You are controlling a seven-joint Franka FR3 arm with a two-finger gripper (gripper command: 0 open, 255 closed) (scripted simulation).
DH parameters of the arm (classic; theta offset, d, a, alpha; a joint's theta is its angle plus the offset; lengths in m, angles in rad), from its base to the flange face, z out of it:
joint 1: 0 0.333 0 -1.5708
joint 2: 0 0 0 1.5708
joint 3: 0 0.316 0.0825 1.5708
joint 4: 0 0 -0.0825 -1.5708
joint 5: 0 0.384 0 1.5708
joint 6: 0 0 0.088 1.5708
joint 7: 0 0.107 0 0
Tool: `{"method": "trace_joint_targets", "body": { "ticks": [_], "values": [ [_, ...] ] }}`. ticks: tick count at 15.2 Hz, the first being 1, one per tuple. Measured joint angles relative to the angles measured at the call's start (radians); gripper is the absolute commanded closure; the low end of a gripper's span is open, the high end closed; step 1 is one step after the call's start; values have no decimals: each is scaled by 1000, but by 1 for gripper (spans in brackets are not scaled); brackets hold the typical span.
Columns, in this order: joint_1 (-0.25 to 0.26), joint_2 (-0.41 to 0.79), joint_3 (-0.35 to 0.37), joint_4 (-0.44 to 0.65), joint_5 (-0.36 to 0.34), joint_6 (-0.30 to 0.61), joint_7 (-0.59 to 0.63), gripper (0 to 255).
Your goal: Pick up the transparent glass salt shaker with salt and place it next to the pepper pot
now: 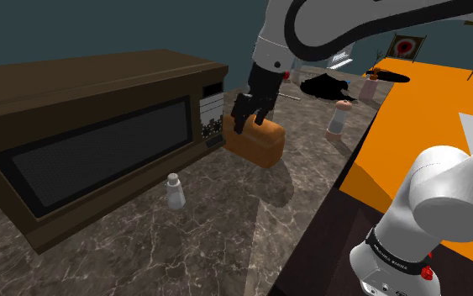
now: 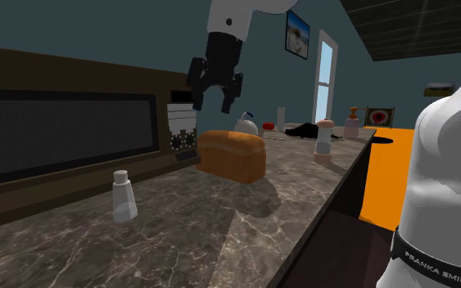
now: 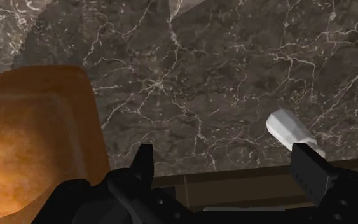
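Gripper [image 1: 244, 124]: fingers wide apart, empty, above bread loaf [image 1: 255, 143].
Salt shaker [image 1: 174, 190]: upright on counter [image 1: 226, 240], near microwave [image 1: 91, 151], well apart to the shoulder view's left; pepper pot [image 1: 338, 118] far right.
Risks: a low sideways move likely clips the loaf; an off-centre close probably topples the shaker.

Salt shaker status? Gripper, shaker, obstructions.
Gripper open, empty, above the bread loaf. Salt shaker upright on counter, not held. Loaf sits between it and pepper pot.
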Motion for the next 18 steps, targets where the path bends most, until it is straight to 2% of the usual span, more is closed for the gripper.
{"method": "trace_joint_targets", "body": {
  "ticks": [5, 9, 13, 18],
  "values": [
    [18, 146, 75, 10, 4, 161, 51, 0],
    [27, 280, 144, 54, -23, 270, 119, 0],
    [29, 425, 201, 101, -89, 382, 199, 0],
    [43, 583, 239, 186, -209, 458, 314, 0]
  ]
}}
